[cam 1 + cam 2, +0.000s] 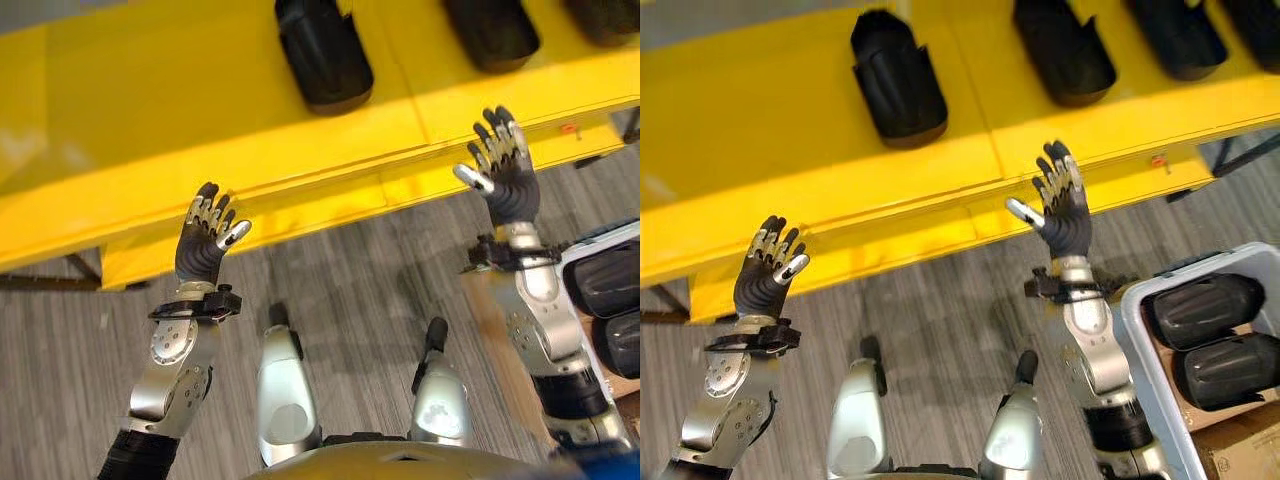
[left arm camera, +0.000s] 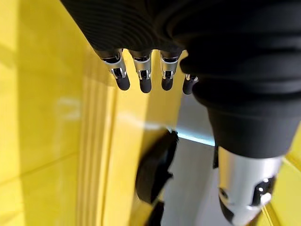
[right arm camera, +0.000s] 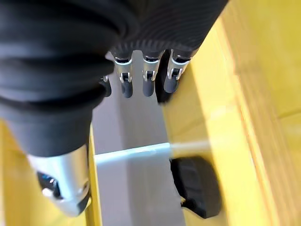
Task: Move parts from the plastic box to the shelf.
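My left hand (image 1: 207, 240) is raised empty before the yellow shelf (image 1: 150, 120), fingers straight and relaxed, holding nothing. My right hand (image 1: 1060, 200) is raised at the shelf's front edge, likewise open and empty. I count four black parts on the shelf in the right eye view, the leftmost (image 1: 897, 78) well clear of the edge. At my right, the plastic box (image 1: 1140, 330) has two black parts (image 1: 1200, 310) lying side by side in it, so I judge the job partly done, with at least those two left. The left eye view cuts the box off at its border, while the right eye view shows its near wall and both parts whole.
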`<state>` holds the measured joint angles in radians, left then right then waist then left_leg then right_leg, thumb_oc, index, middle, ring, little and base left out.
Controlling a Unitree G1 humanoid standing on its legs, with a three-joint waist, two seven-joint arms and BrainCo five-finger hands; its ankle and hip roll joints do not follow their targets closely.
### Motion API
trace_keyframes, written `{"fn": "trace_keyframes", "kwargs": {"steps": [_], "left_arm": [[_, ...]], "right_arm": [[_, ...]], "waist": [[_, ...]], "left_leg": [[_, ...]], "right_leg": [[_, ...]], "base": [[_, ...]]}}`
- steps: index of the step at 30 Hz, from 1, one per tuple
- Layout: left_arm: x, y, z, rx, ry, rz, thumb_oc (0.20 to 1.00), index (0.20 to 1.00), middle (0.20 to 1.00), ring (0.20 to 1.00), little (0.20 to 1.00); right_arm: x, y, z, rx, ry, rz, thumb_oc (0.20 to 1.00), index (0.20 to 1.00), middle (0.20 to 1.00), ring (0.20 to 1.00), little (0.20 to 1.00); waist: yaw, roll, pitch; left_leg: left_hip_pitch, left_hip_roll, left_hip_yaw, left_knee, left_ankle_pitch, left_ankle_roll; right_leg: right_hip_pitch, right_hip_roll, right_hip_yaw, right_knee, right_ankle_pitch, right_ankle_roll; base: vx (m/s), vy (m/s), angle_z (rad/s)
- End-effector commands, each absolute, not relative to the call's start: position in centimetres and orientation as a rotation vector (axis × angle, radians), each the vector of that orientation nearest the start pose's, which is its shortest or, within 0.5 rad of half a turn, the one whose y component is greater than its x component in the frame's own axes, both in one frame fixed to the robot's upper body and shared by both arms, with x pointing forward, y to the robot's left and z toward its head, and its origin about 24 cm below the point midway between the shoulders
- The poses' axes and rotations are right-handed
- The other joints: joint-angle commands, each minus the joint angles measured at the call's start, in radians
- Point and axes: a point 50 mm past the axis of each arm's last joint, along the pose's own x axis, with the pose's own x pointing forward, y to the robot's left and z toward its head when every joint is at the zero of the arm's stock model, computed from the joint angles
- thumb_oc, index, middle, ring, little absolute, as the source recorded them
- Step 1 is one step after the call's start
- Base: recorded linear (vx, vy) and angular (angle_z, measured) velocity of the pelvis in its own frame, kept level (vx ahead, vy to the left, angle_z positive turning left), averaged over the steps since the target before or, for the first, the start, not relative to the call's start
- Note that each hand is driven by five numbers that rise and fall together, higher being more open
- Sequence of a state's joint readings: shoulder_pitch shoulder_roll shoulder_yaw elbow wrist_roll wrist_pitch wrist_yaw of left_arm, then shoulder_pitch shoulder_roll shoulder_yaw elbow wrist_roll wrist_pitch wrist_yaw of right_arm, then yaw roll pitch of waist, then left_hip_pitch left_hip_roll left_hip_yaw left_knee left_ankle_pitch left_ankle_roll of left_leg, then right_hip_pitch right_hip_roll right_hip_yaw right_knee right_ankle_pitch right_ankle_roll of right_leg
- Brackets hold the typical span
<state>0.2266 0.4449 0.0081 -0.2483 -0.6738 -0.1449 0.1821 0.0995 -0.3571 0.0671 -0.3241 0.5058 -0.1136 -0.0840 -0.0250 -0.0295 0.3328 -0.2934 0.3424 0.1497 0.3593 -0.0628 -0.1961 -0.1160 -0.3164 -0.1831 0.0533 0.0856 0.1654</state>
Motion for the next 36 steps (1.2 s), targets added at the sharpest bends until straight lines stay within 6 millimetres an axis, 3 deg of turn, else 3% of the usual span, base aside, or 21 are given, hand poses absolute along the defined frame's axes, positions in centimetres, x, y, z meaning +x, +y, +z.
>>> {"fn": "trace_keyframes", "kwargs": {"steps": [1, 6, 7, 9, 10, 16, 17, 18, 19, 21, 22, 23, 24, 25, 26, 28, 29, 36], "left_arm": [[19.9, 23.8, 7.4, -0.201, -0.159, 0.165, 1.0, 1.0, 1.0, 1.0, 1.0], [19.4, 23.6, 6.2, -0.212, -0.12, 0.177, 1.0, 1.0, 1.0, 1.0, 1.0], [19.5, 23.4, 6.0, -0.224, -0.114, 0.175, 1.0, 1.0, 1.0, 1.0, 1.0], [19.5, 23.2, 6.0, -0.222, -0.118, 0.175, 1.0, 1.0, 1.0, 1.0, 1.0], [19.6, 22.7, 6.0, -0.237, -0.123, 0.172, 1.0, 1.0, 1.0, 1.0, 1.0], [19.6, 22.3, 6.0, -0.247, -0.137, 0.16, 1.0, 1.0, 1.0, 1.0, 1.0], [19.7, 22.3, 6.0, -0.251, -0.136, 0.157, 1.0, 1.0, 1.0, 1.0, 1.0], [19.6, 22.1, 5.9, -0.264, -0.135, 0.148, 1.0, 1.0, 1.0, 1.0, 1.0], [19.6, 22.1, 5.9, -0.264, -0.136, 0.148, 1.0, 1.0, 1.0, 1.0, 1.0], [19.7, 21.9, 5.9, -0.268, -0.132, 0.127, 1.0, 1.0, 1.0, 1.0, 1.0], [19.7, 21.9, 5.9, -0.26, -0.133, 0.115, 1.0, 1.0, 1.0, 1.0, 1.0], [19.7, 21.9, 6.0, -0.26, -0.133, 0.115, 1.0, 1.0, 1.0, 1.0, 1.0], [19.7, 21.9, 6.1, -0.249, -0.137, 0.109, 1.0, 1.0, 1.0, 1.0, 1.0], [19.7, 21.7, 6.1, -0.238, -0.138, 0.103, 1.0, 1.0, 1.0, 1.0, 1.0], [19.7, 21.6, 6.2, -0.235, -0.144, 0.105, 1.0, 1.0, 1.0, 1.0, 1.0], [19.4, 21.6, 6.0, -0.242, -0.135, 0.112, 1.0, 1.0, 1.0, 1.0, 1.0], [19.4, 21.6, 5.9, -0.235, -0.132, 0.106, 1.0, 1.0, 1.0, 1.0, 1.0], [19.3, 21.9, 5.8, -0.22, -0.106, 0.084, 1.0, 1.0, 1.0, 1.0, 1.0]], "right_arm": [[20.8, -21.4, 11.8, 0.096, -0.359, 0.046, 1.0, 1.0, 1.0, 1.0, 1.0], [20.9, -21.6, 11.1, 0.081, -0.331, 0.037, 1.0, 1.0, 1.0, 1.0, 1.0], [21.2, -21.3, 10.8, 0.133, -0.325, 0.046, 1.0, 1.0, 1.0, 1.0, 1.0], [21.6, -21.0, 11.3, 0.115, -0.344, 0.067, 1.0, 1.0, 1.0, 1.0, 1.0], [22.0, -20.6, 12.4, 0.072, -0.392, 0.107, 1.0, 1.0, 1.0, 1.0, 1.0], [22.7, -20.7, 13.9, -0.021, -0.434, 0.152, 1.0, 1.0, 1.0, 1.0, 1.0], [22.7, -20.9, 13.9, -0.035, -0.427, 0.149, 1.0, 1.0, 1.0, 1.0, 1.0], [22.3, -21.2, 13.5, -0.033, -0.402, 0.153, 1.0, 1.0, 1.0, 1.0, 1.0], [22.3, -21.2, 13.5, -0.033, -0.402, 0.153, 1.0, 1.0, 1.0, 1.0, 1.0], [21.9, -21.6, 12.8, -0.003, -0.373, 0.136, 1.0, 1.0, 1.0, 1.0, 1.0], [21.6, -21.5, 12.2, 0.014, -0.35, 0.132, 1.0, 1.0, 1.0, 1.0, 1.0], [21.6, -21.5, 12.2, 0.015, -0.35, 0.132, 1.0, 1.0, 1.0, 1.0, 1.0], [21.7, -21.3, 12.1, 0.016, -0.346, 0.139, 1.0, 1.0, 1.0, 1.0, 1.0], [22.0, -20.7, 11.7, 0.033, -0.336, 0.16, 1.0, 1.0, 1.0, 1.0, 1.0], [22.1, -20.3, 11.6, 0.042, -0.333, 0.173, 1.0, 1.0, 1.0, 1.0, 1.0], [22.5, -19.6, 11.4, 0.081, -0.326, 0.207, 1.0, 1.0, 1.0, 1.0, 1.0], [22.3, -19.5, 11.3, 0.076, -0.323, 0.216, 1.0, 1.0, 1.0, 1.0, 1.0], [22.0, -18.4, 10.2, 0.141, -0.25, 0.271, 1.0, 1.0, 1.0, 1.0, 1.0]], "waist": [[-0.066, 0.054, -0.092], [-0.094, 0.09, -0.117], [-0.102, 0.102, -0.112], [-0.1, 0.113, -0.112], [-0.097, 0.117, -0.107], [-0.076, 0.123, -0.099], [-0.067, 0.121, -0.094], [-0.048, 0.115, -0.086], [-0.048, 0.119, -0.089], [-0.042, 0.099, -0.085], [-0.032, 0.088, -0.083], [-0.031, 0.089, -0.085], [-0.017, 0.083, -0.084], [0.004, 0.076, -0.084], [0.012, 0.074, -0.089], [0.017, 0.07, -0.096], [0.017, 0.067, -0.101], [0.012, 0.041, -0.137]], "left_leg": [[0.168, 0.048, 0.052, -0.297, 0.219, 0.021], [0.234, 0.097, 0.091, -0.329, 0.281, 0.004], [0.251, 0.12, 0.093, -0.342, 0.332, -0.004], [0.257, 0.138, 0.095, -0.354, 0.361, -0.005], [0.261, 0.151, 0.085, -0.369, 0.415, -0.009], [0.212, 0.148, 0.027, -0.322, 0.478, 0.003], [0.184, 0.122, -0.019, -0.28, 0.484, 0.014], [0.141, 0.04, -0.101, -0.24, 0.464, 0.04], [0.135, 0.043, -0.104, -0.24, 0.466, 0.041], [0.07, -0.089, -0.074, -0.182, 0.348, 0.08], [0.047, -0.176, -0.072, -0.149, 0.276, 0.098], [0.043, -0.176, -0.071, -0.15, 0.278, 0.099], [0.031, -0.248, -0.11, -0.14, 0.227, 0.108], [0.05, -0.364, -0.206, -0.172, 0.143, 0.123], [0.066, -0.395, -0.253, -0.203, 0.135, 0.129], [0.088, -0.433, -0.319, -0.229, 0.101, 0.173], [0.101, -0.43, -0.337, -0.254, 0.113, 0.182], [0.161, -0.416, -0.257, -0.332, 0.103, 0.221]], "right_leg": [[0.017, -0.009, 0.019, 0.147, -0.147, 0.036], [0.005, 0.042, 0.063, 0.198, -0.194, 0.008], [-0.018, 0.072, 0.084, 0.258, -0.227, -0.013], [-0.043, 0.098, 0.103, 0.283, -0.236, -0.027], [-0.08, 0.132, 0.13, 0.324, -0.26, -0.045], [-0.109, 0.186, 0.179, 0.291, -0.261, -0.087], [-0.1, 0.189, 0.185, 0.258, -0.249, -0.096], [-0.067, 0.193, 0.184, 0.181, -0.228, -0.109], [-0.069, 0.196, 0.182, 0.174, -0.221, -0.11], [-0.003, 0.189, 0.142, 0.097, -0.202, -0.125], [0.026, 0.185, 0.133, 0.047, -0.179, -0.122], [0.025, 0.186, 0.133, 0.043, -0.173, -0.121], [0.029, 0.188, 0.143, 0.023, -0.161, -0.118], [0.035, 0.21, 0.167, -0.001, -0.143, -0.113], [0.037, 0.223, 0.176, -0.011, -0.133, -0.107], [0.036, 0.237, 0.202, -0.003, -0.125, -0.099], [0.04, 0.248, 0.215, -0.009, -0.122, -0.098], [0.056, 0.237, 0.255, -0.049, -0.09, -0.077]], "base": [[0.03, -0.144, -0.46], [0.0, -0.105, -0.39], [-0.05, -0.196, -0.45], [-0.08, -0.18, -0.26], [-0.07, -0.142, -0.28], [-0.06, -0.188, -0.3], [-0.02, -0.247, -0.15], [-0.02, -0.168, -0.11], [0.02, -0.216, -0.29], [0.05, -0.252, -0.18], [0.03, -0.17, 0.32], [0.02, -0.087, 0.47], [0.05, -0.029, 0.17], [0.08, -0.042, -0.43], [0.1, -0.011, -0.52], [0.07, 0.036, -0.35], [0.06, 0.049, -0.6], [0.05, 0.075, -0.52]]}}
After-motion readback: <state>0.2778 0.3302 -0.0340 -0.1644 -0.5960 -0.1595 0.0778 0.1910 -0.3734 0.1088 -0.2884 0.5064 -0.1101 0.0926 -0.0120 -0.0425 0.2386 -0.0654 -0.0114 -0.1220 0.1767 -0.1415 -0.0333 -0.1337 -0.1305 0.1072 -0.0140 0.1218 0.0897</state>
